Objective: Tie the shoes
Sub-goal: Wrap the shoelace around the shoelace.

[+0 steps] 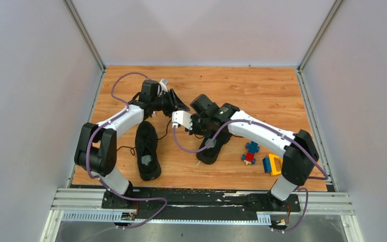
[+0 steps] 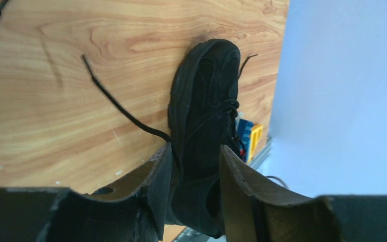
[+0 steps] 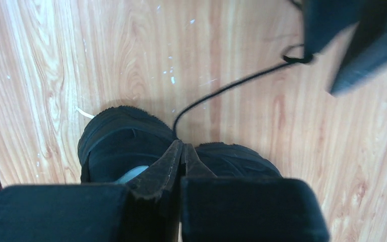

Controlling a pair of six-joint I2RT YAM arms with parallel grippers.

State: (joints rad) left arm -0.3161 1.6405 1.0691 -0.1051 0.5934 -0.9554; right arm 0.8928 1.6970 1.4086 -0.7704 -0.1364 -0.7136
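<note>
The left shoe (image 1: 147, 148) lies at the table's front left with its heel toward the arm bases. It is plain from above, its grey insole showing. The right shoe (image 1: 215, 148) lies beside it, mostly covered there by the right forearm. Only the left wrist view shows most of that shoe, with the toy blocks (image 1: 252, 152) just beside it.

The lace (image 3: 232, 88) barely shows from overhead. The right wrist view shows it coming out at the tips of the right gripper (image 3: 182, 146), whose fingers are pressed together on it. From there it crosses the wood to a blurred dark shape cut off at the frame's top corner.

The left gripper (image 2: 195, 148) has its fingers apart, holding nothing that I can make out. A loose strand (image 2: 121, 108) crosses the table (image 2: 40, 116) and vanishes behind one finger. I cannot tell whether it is the same lace.
</note>
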